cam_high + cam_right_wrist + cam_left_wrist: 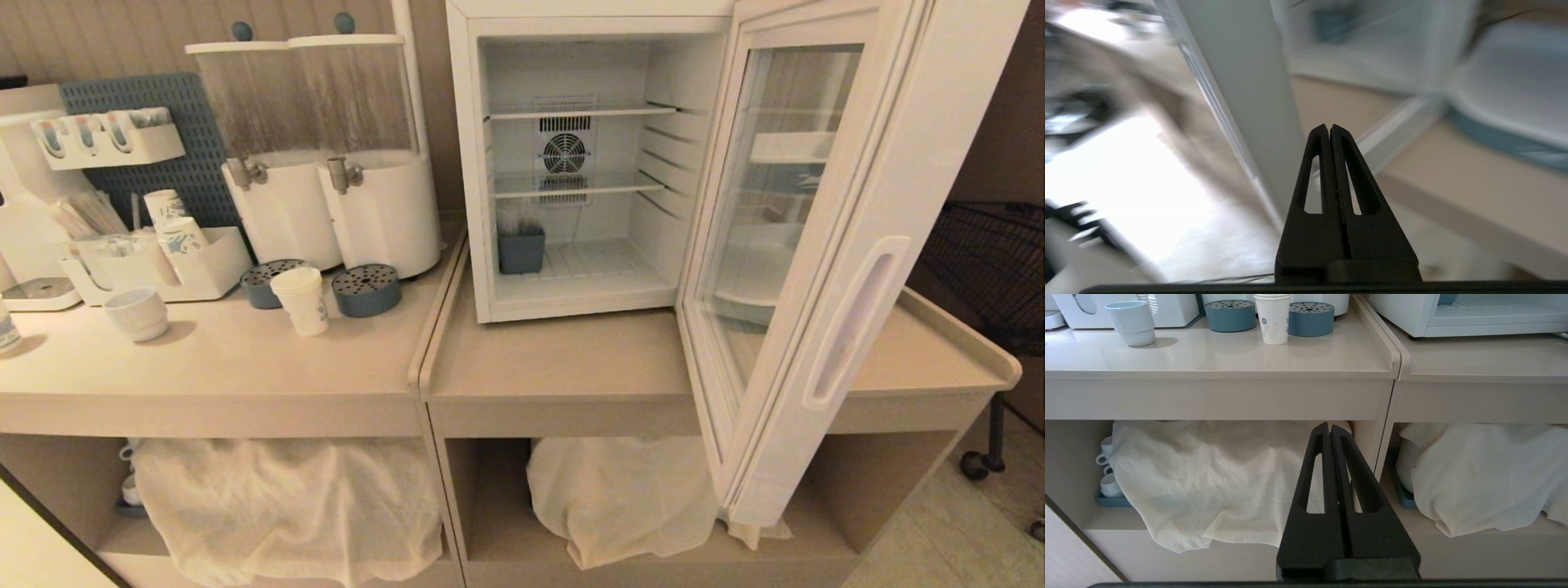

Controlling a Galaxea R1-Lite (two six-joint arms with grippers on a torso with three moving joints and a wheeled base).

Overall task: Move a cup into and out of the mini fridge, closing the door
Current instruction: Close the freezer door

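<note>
Stands open, the fridge (469, 163), with the door (849, 327) swung wide to its right side. Look for the cup (300, 300) on the counter (245, 359) to the left of the fridge, well apart from it and not yet inside. Stands upright there, long axis vertical, just in front of two round blue trays (366, 290).

Left of the fridge and lower than the counter top, find the left gripper (1329, 426): fingers pressed together, holding nothing, pointing at the white cloth (1208, 477) on the lower shelf. From these fingers, look up and slightly to the side away from the fridge to meet the cup.

To the right of the fridge, close to the edge of the open door, find the right gripper (1329, 127): fingers together as well, empty.

Judging from this, seems nearer to the cup on the left side; needs to rise above the counter, open, and come to the cup from the side. Seems better placed for the door on the right side.
</note>
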